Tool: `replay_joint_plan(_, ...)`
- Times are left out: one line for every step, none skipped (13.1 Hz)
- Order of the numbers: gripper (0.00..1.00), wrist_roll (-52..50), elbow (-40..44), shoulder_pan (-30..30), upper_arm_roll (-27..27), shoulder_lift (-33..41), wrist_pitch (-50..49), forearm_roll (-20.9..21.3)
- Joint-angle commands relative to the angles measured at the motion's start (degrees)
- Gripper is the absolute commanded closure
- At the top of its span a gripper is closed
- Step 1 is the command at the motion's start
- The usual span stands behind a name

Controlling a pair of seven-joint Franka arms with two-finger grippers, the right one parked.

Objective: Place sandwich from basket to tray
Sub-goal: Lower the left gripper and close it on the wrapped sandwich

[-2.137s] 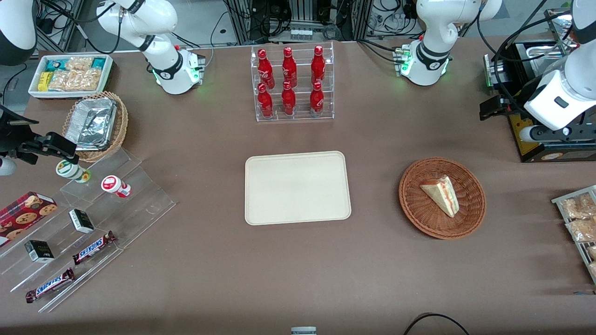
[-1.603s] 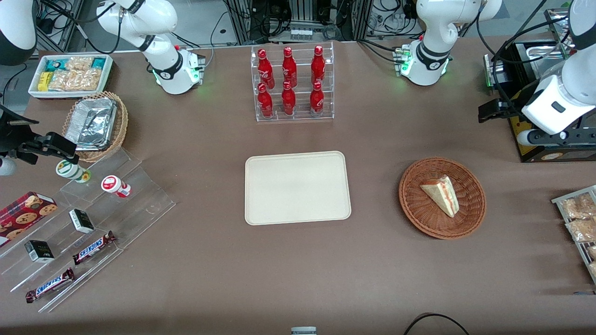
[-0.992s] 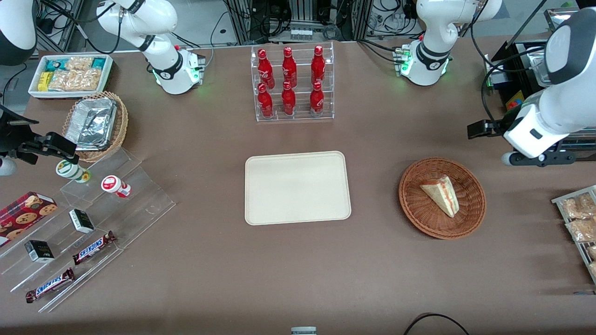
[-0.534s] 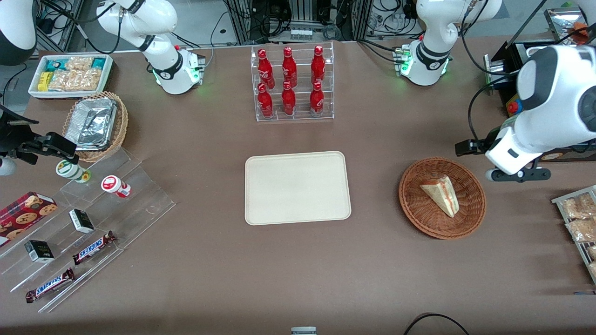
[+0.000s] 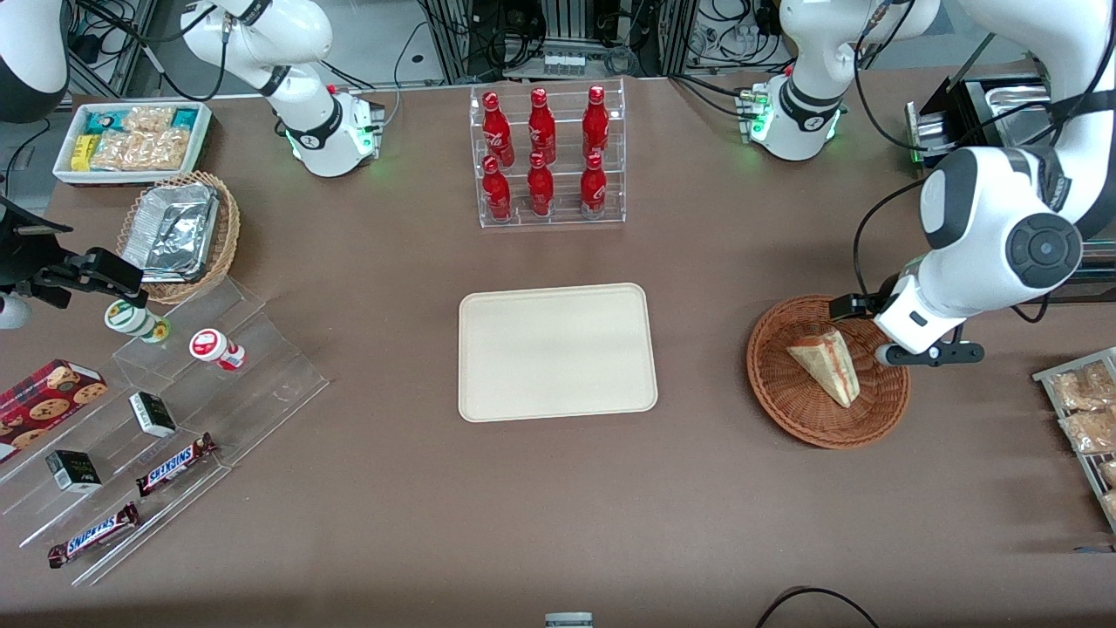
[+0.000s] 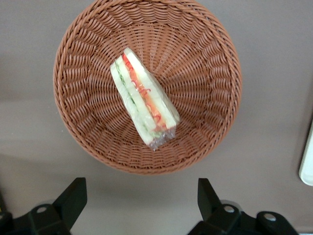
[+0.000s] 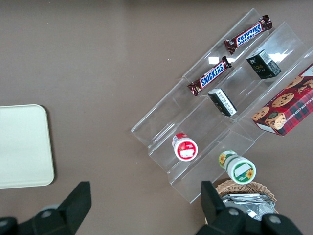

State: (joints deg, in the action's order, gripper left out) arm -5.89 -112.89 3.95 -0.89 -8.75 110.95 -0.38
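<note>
Sandwich lies in the basket, a wrapped triangular wedge resting on the woven bottom with its red and green filling edge turned upward, as the left wrist view shows it. The basket stands on the brown tabletop, toward the working arm's end, and the tray lies well apart from it near the middle of the tabletop, with nothing on it. I judge that the task is at its first step, the approach to the sandwich, because nothing is lifted yet. The tool hovers above the edge of the basket, not over the middle of it; in the front view it hangs at the rim that is nearest to the working arm's end. Its two fingers stand wide apart and hold nothing, and they touch neither the basket nor the sandwich. The next move, in my opinion, calls for bringing the tool over the wedge, turning it so that the fingers close across the two bread faces, and then going down inside the rim. The wrapping looks smooth, so the grip may slip if it is too light.
</note>
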Motion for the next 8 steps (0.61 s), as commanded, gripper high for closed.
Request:
replay_joint_plan(0.0,-3.7,-2.7,-0.6,0.3,0.1,5.0,0.9)
replay_joint_plan(0.0,-7.0,-3.2,-0.6,0.3,-0.2,6.5,0.9)
replay_joint_plan(0.0,-10.8,-3.6,-0.5,0.2,-0.3,7.7,0.9)
replay_joint_plan(0.0,-14.2,-3.7,-0.5,0.2,-0.6,8.0,0.9)
replay_joint_plan(0.0,-16.8,-3.7,-0.5,0.2,-0.8,8.6,0.9)
replay_joint_plan(0.0,-21.2,-3.8,-0.4,0.2,-0.9,9.6,0.7)
replay_joint_plan(0.0,-28.0,-4.3,-0.4,0.1,-1.1,11.0,0.6)
replay_joint_plan(0.0,-33.0,-5.8,0.0,0.1,-1.0,13.8,0.6)
